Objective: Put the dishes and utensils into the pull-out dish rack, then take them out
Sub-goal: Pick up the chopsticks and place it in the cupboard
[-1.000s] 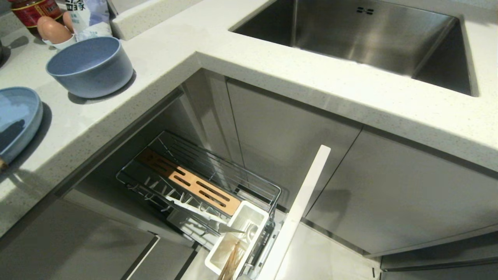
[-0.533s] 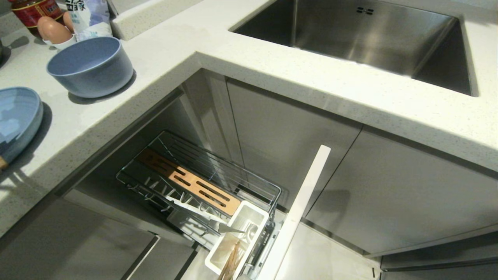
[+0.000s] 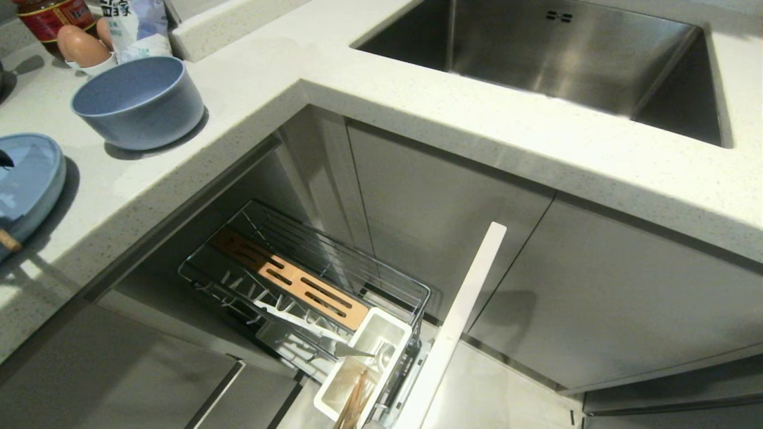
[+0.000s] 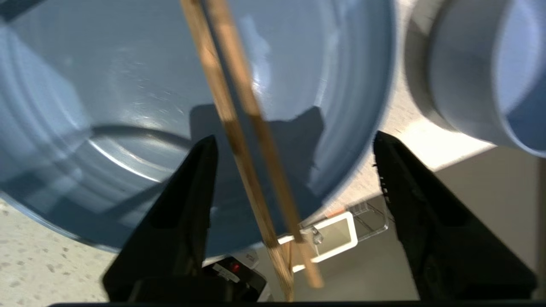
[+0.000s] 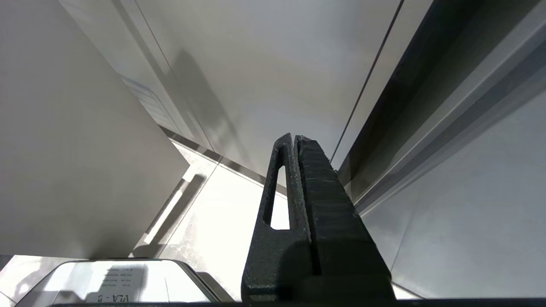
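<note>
Left tool [image 4: 294, 145] stood with its two black fingers [image 4: 200, 170] spread wide apart, hovering over the blue plate [image 4: 128, 85] on the worktop [image 3: 250, 77]; nothing was clamped between them. A pair of wooden chopsticks [image 4: 239, 128] lay loose across the plate, passing through the gap without touching either finger, their lower ends reaching past the plate's rim at about 6 o'clock in the wrist view. To finish this step well, I judge the tool should go down around the sticks and close on them to pick them up. The bowl [image 3: 138, 101] sat on the worktop at roughly 1 o'clock from the plate in the head view, just beside it but apart. The pull-out rack [image 3: 298, 280] hung open below the worktop edge, its white cutlery box [image 3: 363, 369] holding more sticks and a metal utensil. The left arm pointed steeply down at the plate. The right tool [image 5: 298, 179] was pressed together, parked low by the cabinet fronts.
</note>
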